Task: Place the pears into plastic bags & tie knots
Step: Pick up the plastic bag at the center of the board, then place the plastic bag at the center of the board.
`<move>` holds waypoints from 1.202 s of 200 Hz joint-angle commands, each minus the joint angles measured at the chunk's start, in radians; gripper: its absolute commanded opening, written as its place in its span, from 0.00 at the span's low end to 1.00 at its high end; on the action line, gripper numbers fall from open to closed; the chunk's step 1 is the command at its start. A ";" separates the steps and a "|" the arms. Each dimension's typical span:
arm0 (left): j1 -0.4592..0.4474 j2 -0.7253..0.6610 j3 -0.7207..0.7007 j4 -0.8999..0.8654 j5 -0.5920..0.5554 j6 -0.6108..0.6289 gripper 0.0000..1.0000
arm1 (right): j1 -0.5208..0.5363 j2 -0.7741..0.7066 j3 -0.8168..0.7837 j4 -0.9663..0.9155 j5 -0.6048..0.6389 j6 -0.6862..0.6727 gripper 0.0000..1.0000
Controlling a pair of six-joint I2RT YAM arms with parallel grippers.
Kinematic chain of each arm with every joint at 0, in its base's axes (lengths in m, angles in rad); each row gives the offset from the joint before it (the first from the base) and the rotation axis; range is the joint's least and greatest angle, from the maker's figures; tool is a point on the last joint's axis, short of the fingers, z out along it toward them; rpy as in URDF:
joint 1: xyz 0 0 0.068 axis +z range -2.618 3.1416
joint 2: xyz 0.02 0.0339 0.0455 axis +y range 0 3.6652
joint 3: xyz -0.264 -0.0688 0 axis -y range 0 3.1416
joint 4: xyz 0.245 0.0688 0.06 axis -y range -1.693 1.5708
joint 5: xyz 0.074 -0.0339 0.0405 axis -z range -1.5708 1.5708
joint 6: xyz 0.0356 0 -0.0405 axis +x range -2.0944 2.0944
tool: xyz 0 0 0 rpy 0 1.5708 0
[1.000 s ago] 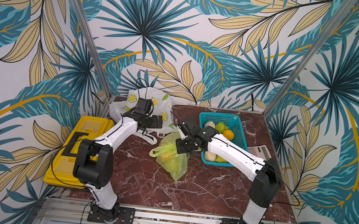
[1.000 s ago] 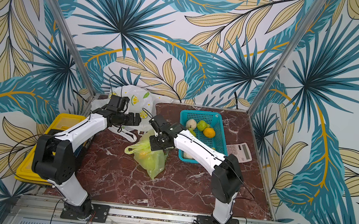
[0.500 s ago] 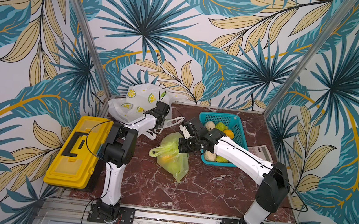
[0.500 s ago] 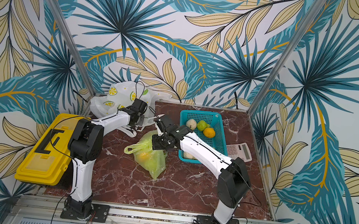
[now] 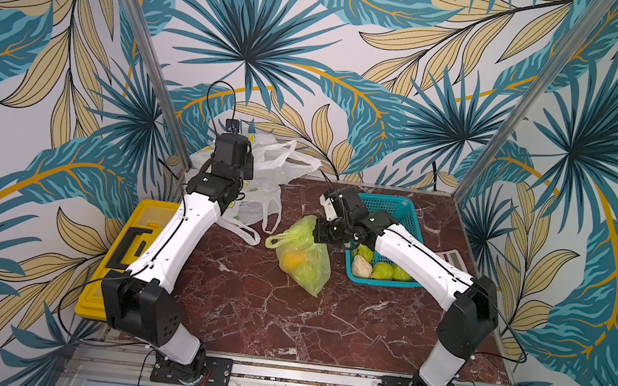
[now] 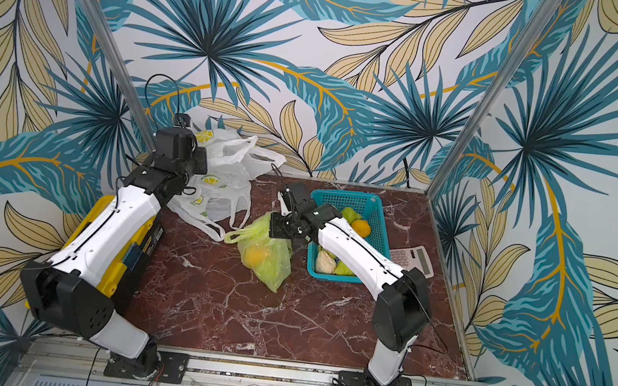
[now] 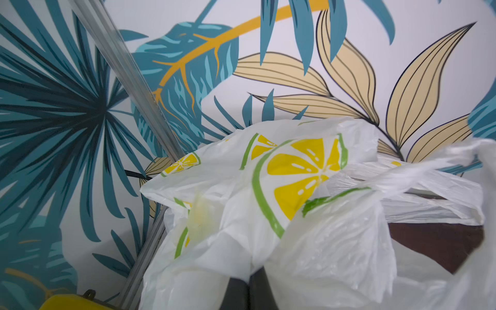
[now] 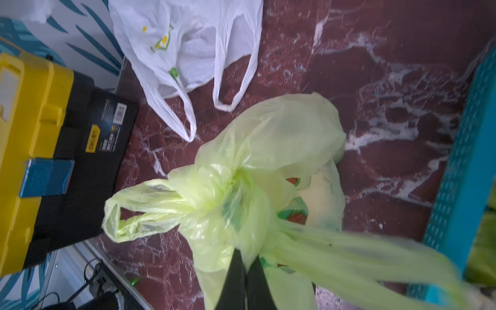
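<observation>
The yellow-green plastic bag (image 5: 304, 258) lies mid-table with yellow and green fruit showing through it. Its handles are bunched into a knot (image 8: 233, 188). My right gripper (image 8: 245, 259) is shut on the plastic just beside that knot. At the back left my left gripper (image 7: 248, 273) is shut on a white lemon-print bag (image 7: 295, 171), held up against the wall. Another white bag (image 5: 258, 204) lies flat below it, handles toward the table's middle. Green and cream pears (image 5: 379, 270) sit in the teal basket (image 5: 389, 200), right of the right gripper.
An orange fruit (image 6: 361, 227) lies among the pears in the basket. A yellow and black toolbox (image 5: 137, 230) stands on the table's left edge. A calculator (image 6: 413, 258) lies right of the basket. Metal posts and papered walls close in the back corners.
My left gripper was open; it has swung to the back left corner and shut on the white lemon-print bag. The right gripper has kept its hold on the yellow-green bag.
</observation>
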 commanded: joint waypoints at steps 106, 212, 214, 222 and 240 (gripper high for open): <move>0.007 -0.117 0.016 -0.075 0.243 -0.106 0.00 | -0.072 0.280 0.180 0.147 -0.029 0.018 0.35; 0.008 -0.112 0.085 -0.173 0.681 -0.230 0.00 | -0.175 -0.286 -0.200 0.177 -0.165 0.003 0.75; 0.008 -0.112 0.088 -0.175 0.688 -0.231 0.00 | -0.178 -0.292 -0.204 0.179 -0.163 0.003 0.75; 0.008 -0.114 0.093 -0.190 0.719 -0.239 0.00 | -0.192 -0.313 -0.220 0.190 -0.154 0.001 0.78; 0.009 -0.123 0.088 -0.207 0.773 -0.263 0.00 | -0.215 -0.324 -0.231 0.189 -0.111 -0.014 0.81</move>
